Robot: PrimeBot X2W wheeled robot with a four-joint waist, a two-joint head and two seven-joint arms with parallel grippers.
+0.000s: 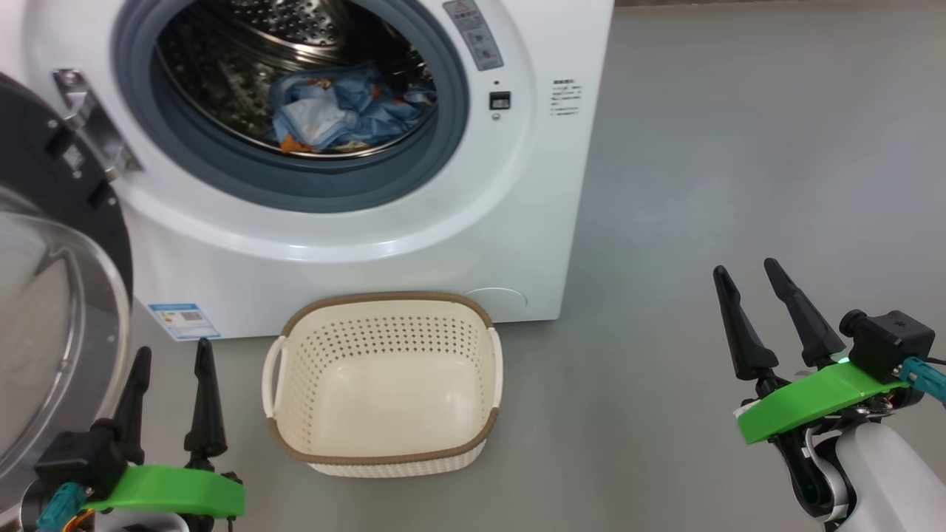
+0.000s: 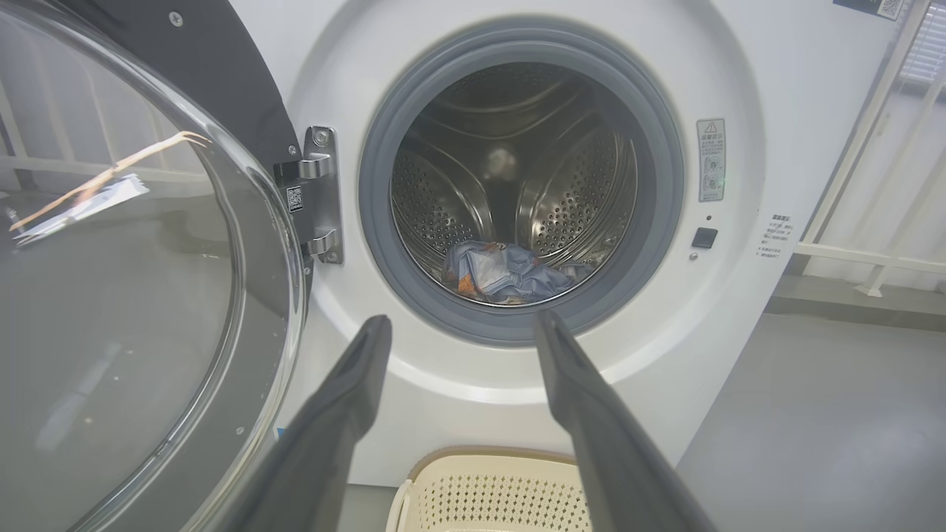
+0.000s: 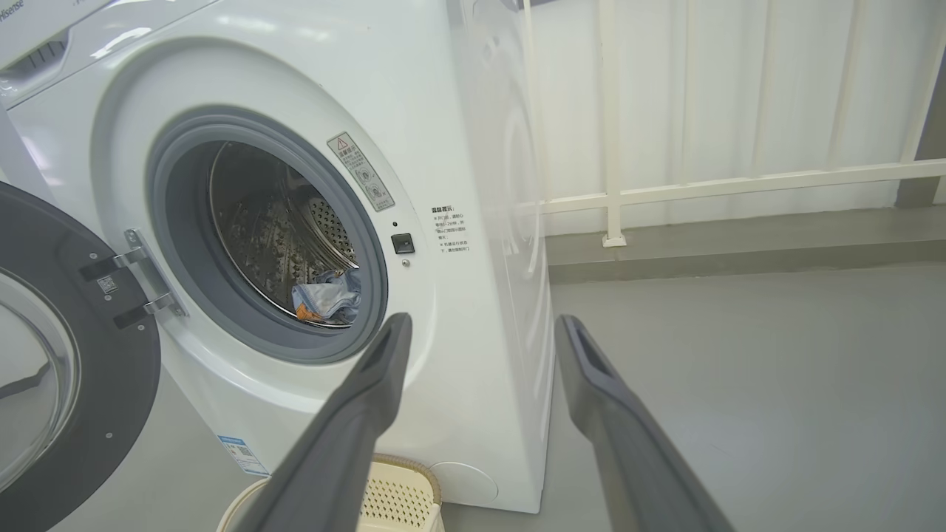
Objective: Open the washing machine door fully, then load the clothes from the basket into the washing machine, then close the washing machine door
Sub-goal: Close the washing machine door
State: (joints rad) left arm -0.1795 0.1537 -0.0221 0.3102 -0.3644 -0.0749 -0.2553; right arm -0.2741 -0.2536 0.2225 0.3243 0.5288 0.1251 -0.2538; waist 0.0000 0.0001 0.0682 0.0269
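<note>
The white washing machine (image 1: 547, 185) stands with its round black door (image 1: 44, 310) swung wide to the left. Light-blue clothes (image 1: 347, 111) lie inside the steel drum, seen too in the left wrist view (image 2: 510, 273) and the right wrist view (image 3: 329, 299). The cream basket (image 1: 384, 443) sits on the floor in front of the machine with nothing in it. My left gripper (image 1: 171, 355) is open at the lower left, between door and basket. My right gripper (image 1: 746, 267) is open at the lower right, well away from the machine. Both hold nothing.
Grey floor (image 1: 739, 148) stretches to the right of the machine. A white railing (image 3: 739, 181) runs behind it on the right. The open door's glass bowl (image 2: 111, 295) bulges close beside my left fingers.
</note>
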